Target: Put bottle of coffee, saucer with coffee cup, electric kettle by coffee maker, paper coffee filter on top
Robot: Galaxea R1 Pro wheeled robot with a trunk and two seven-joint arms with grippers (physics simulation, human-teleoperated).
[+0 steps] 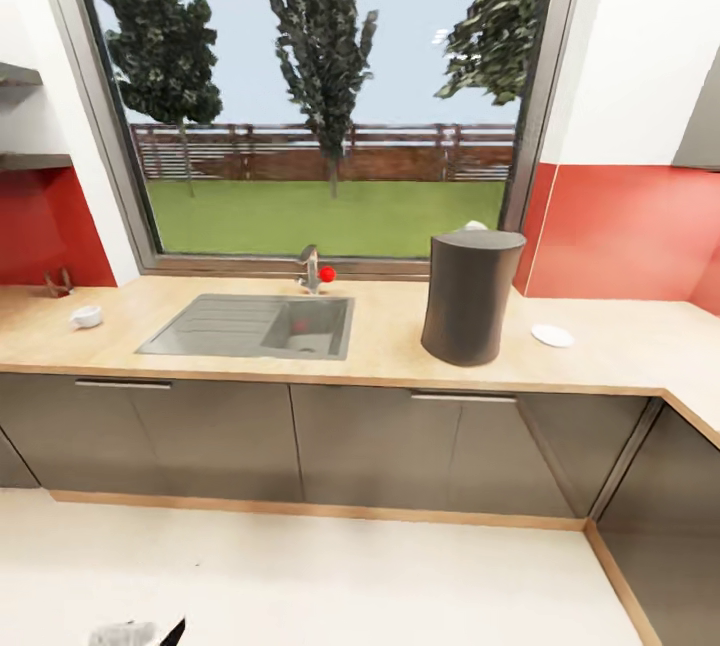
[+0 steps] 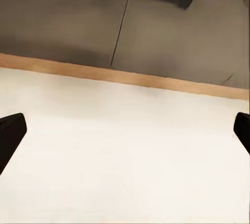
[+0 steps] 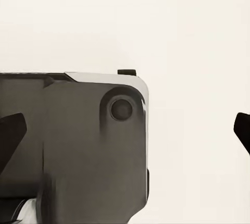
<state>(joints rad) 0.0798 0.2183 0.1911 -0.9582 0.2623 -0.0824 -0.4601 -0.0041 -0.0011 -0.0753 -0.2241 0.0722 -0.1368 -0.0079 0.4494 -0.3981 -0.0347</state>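
While I stand back from the kitchen countertop (image 1: 200, 351), both my arms hang low and carry nothing. My left gripper (image 2: 125, 135) has its fingers spread wide over pale floor, with the grey cabinet fronts (image 2: 62, 15) ahead of it; my right gripper (image 3: 125, 135) is likewise released, looking down on the floor and a dark part of my own base (image 3: 73, 146).

The coffee maker (image 1: 470, 296) stands upright on the counter, right of the sink (image 1: 250, 326) and under the window (image 1: 320, 86). A small white bit peeks over its far top edge (image 1: 474, 225); I judge that to be the paper coffee filter, though it is too small to be sure. The saucer (image 1: 552, 335) lies flat just right of the drum, apart from it. The coffee cup (image 1: 86, 317) sits far off at the left end of the counter, well apart from the saucer.

The cup looks like the nearest job. To do it well I should roll left until the cup is squarely before me, then raise the left arm above counter height before reaching, so the fingers do not catch the counter's pale edge. The cup is tiny and light, so I would come down from above, close gently across the rim, and carry it level to the saucer's centre.
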